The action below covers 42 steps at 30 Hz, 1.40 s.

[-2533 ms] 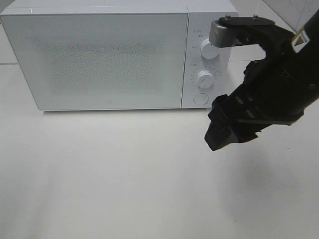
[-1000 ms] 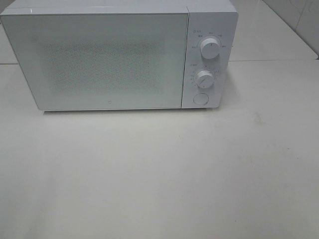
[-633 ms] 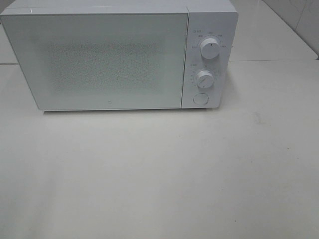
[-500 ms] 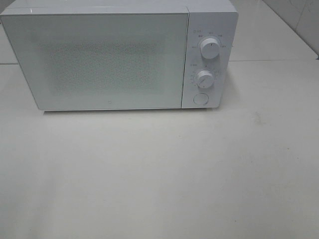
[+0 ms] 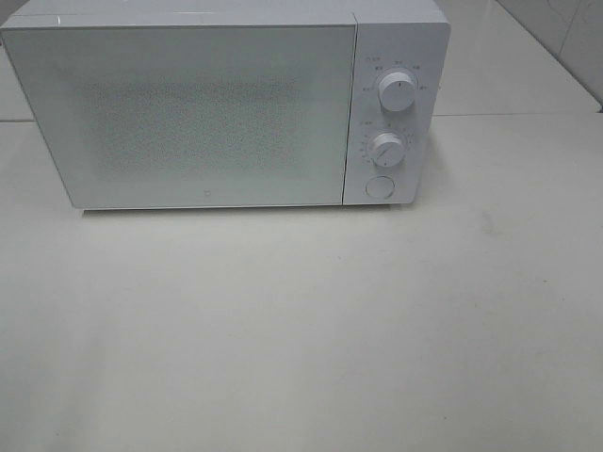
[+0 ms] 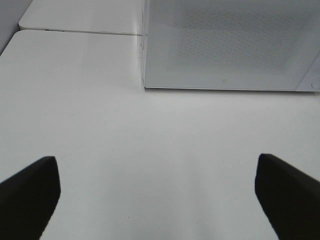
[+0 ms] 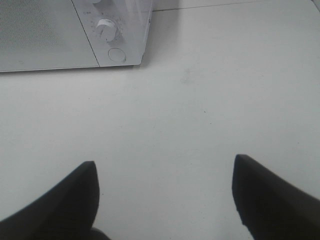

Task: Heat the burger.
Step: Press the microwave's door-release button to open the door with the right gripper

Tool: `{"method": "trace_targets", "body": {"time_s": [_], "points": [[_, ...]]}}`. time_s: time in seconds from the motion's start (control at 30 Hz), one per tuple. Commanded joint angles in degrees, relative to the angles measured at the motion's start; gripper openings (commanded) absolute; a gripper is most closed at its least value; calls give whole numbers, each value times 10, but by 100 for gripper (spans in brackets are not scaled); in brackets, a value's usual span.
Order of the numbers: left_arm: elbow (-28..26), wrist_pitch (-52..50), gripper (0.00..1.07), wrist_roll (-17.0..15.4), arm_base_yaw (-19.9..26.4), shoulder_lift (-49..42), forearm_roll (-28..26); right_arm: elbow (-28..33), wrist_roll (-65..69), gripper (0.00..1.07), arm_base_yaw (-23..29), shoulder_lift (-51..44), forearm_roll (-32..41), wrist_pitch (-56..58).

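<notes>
The burger is out of view in every frame. A white microwave (image 5: pixel 188 104) stands at the back of the white table with its door shut; it also shows as the microwave (image 6: pixel 225 45) in the left wrist view and the microwave (image 7: pixel 60 35) in the right wrist view. My left gripper (image 6: pixel 160 200) is open above bare table, short of the microwave's front. My right gripper (image 7: pixel 165 200) is open too, over the table in front of the microwave's right corner. Neither holds anything. Both arms are outside the high view.
Two white dials (image 5: pixel 397 92) and a round button (image 5: pixel 379 186) sit on the microwave's right-hand panel. A seam between table tops (image 6: pixel 80 32) runs behind the microwave's left side. A tiled wall (image 5: pixel 565 28) rises at the far right.
The right arm, which stood before the dials earlier, has withdrawn out of the high view. Over the last second nothing has visibly moved.
</notes>
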Motion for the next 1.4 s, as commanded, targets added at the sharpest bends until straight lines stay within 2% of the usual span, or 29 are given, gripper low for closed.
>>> {"method": "trace_targets", "body": {"time_s": [0.03, 0.33, 0.63, 0.73, 0.9, 0.97, 1.17, 1.27, 1.4], "points": [[0, -7, 98, -2, 3, -11, -4, 1, -7, 73, -5, -16, -3, -5], [0, -7, 98, -2, 3, -11, -4, -10, -6, 73, -3, -13, -3, -14], [0, -7, 98, -2, 3, -11, -4, -23, -6, 73, -3, 62, -3, -125], [0, -7, 98, -2, 3, -11, -4, -23, -6, 73, -3, 112, -3, -189], [0, -7, 98, -2, 3, -11, -4, -23, -6, 73, -3, 168, -3, -231], [0, -7, 98, -2, 3, -11, -4, -23, -6, 73, -3, 239, -3, -269], [0, -7, 98, -2, 3, -11, -4, -23, -6, 73, -3, 335, 0, -327], [0, -7, 98, -2, 3, -11, -4, -23, -5, 73, -3, 352, 2, -339], [0, -7, 98, -2, 3, -11, -4, -23, -3, 73, -3, 425, 2, -406]]}}
